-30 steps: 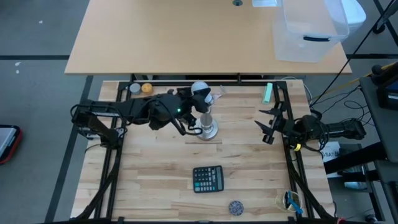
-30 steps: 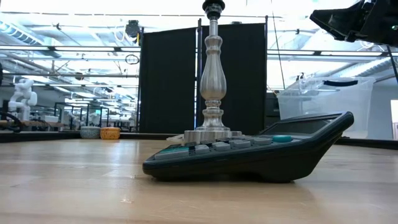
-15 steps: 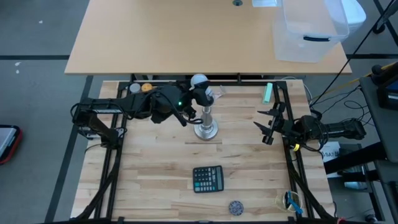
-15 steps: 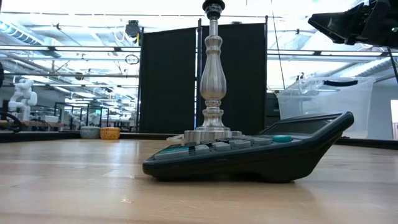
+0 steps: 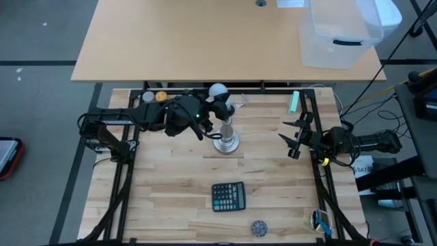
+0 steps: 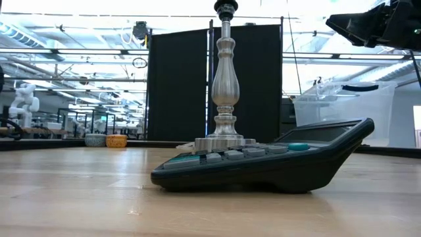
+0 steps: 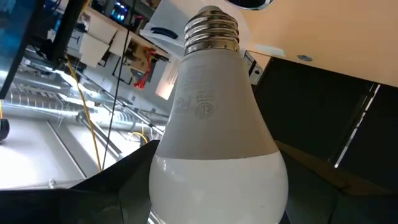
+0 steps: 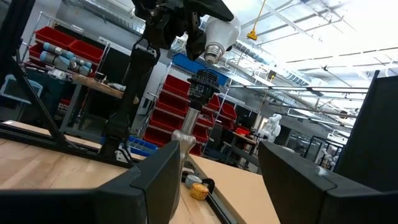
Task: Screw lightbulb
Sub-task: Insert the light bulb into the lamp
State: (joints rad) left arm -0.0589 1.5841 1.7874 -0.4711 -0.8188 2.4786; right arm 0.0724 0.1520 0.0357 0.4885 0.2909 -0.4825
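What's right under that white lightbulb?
The lightbulb, held in the left gripper, hangs just above the dark socket of the silver stand. The socket's inside can't be seen.

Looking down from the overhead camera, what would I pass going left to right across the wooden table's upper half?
Orange tub → left pincer holding the lightbulb → silver stand → green object → right pincer, open and empty.

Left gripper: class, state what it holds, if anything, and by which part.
The left gripper holds the lightbulb by its white globe end; the silvery screw base points away, free. The right gripper holds nothing.
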